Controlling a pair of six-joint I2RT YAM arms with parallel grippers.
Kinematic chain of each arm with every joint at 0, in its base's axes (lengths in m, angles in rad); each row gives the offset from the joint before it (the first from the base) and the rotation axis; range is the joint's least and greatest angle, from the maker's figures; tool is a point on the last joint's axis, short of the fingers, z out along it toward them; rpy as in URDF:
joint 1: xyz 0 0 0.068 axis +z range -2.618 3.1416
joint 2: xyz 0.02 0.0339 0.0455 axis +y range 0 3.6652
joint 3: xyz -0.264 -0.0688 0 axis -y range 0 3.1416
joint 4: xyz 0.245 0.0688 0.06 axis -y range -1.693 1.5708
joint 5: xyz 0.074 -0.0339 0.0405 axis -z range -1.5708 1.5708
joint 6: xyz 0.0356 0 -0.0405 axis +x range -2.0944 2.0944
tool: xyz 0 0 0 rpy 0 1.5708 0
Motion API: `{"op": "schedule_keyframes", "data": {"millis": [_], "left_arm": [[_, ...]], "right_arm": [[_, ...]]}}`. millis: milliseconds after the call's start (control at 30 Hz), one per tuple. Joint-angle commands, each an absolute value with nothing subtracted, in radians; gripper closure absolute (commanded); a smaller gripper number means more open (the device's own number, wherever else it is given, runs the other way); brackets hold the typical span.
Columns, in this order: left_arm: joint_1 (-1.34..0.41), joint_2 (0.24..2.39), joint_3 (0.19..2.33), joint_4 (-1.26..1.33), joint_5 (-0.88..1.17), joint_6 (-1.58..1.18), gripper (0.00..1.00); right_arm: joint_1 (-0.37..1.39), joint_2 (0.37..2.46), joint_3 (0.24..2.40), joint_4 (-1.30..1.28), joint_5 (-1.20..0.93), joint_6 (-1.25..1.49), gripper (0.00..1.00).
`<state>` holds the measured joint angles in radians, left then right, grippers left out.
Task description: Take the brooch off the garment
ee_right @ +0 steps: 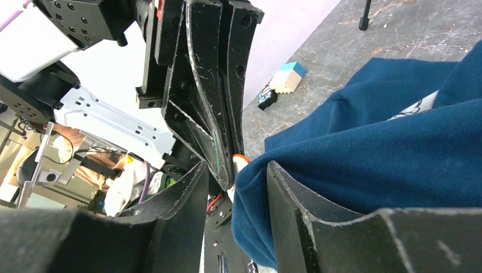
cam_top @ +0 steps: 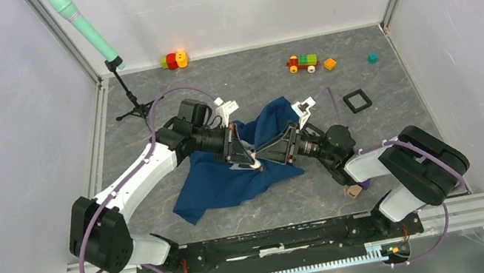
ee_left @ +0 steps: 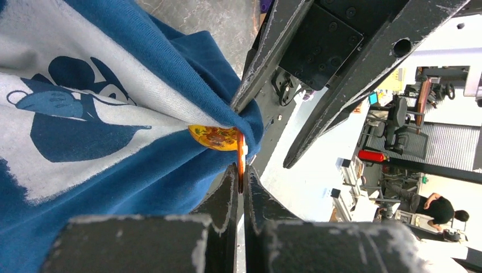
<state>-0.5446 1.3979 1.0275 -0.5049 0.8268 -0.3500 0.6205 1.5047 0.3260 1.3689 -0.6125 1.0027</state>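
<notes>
The left tool (ee_left: 240,170) is clenched on the rim of the brooch (ee_left: 215,137), which sits against the shirt (ee_left: 142,176) beside its mouse print (ee_left: 68,114), while the right tool (ee_right: 237,168) straddles a shirt fold, grip unclear, above the worktop (cam_top: 274,206).

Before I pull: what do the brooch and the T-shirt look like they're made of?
Brooch: hard thin disc, perhaps glossy plastic or enamelled metal; its yellow-orange printed face looks smooth and its rim is curved. T-shirt: soft dark blue knit, likely cotton jersey, matte; it folds and bunches, and a fine weave texture shows.
</notes>
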Motion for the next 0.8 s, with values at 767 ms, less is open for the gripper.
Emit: {"op": "schedule_keyframes", "data": {"millis": [767], "left_arm": [[-0.529,1.35,1.014,-0.359,0.945,-0.443,0.98]], "right_arm": [[0.675,1.432,0.4,1.006,-0.527,0.706,0.61]]}}
